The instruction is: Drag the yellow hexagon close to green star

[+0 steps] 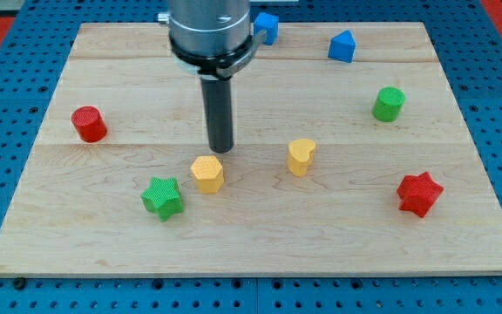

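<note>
The yellow hexagon (207,174) lies on the wooden board, left of its middle. The green star (162,197) lies just to its lower left, with a small gap between them. My tip (221,153) stands just above and slightly right of the yellow hexagon, very near its top edge. I cannot tell whether it touches.
A yellow heart (301,157) lies right of the hexagon. A red cylinder (88,124) is at the left, a red star (419,194) at the lower right, a green cylinder (389,104) at the right. Two blue blocks (267,27) (342,46) lie near the board's top edge (129,28).
</note>
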### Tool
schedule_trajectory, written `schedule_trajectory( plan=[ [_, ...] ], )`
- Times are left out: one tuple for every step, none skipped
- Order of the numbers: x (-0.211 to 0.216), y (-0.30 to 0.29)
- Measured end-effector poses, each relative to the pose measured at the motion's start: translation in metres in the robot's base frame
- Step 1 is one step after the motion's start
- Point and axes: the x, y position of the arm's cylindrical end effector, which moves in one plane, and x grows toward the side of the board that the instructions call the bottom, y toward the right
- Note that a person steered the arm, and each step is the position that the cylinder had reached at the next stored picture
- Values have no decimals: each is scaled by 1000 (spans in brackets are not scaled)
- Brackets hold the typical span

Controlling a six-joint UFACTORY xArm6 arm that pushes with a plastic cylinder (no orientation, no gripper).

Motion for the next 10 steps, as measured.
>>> schedule_trajectory(
  plan=[
    [27, -1],
    [41, 9],
    [41, 13],
    [48, 31],
    [54, 19],
    [54, -6],
    [63, -12],
    [68, -22],
    [68, -14],
    [89, 7]
  ],
)
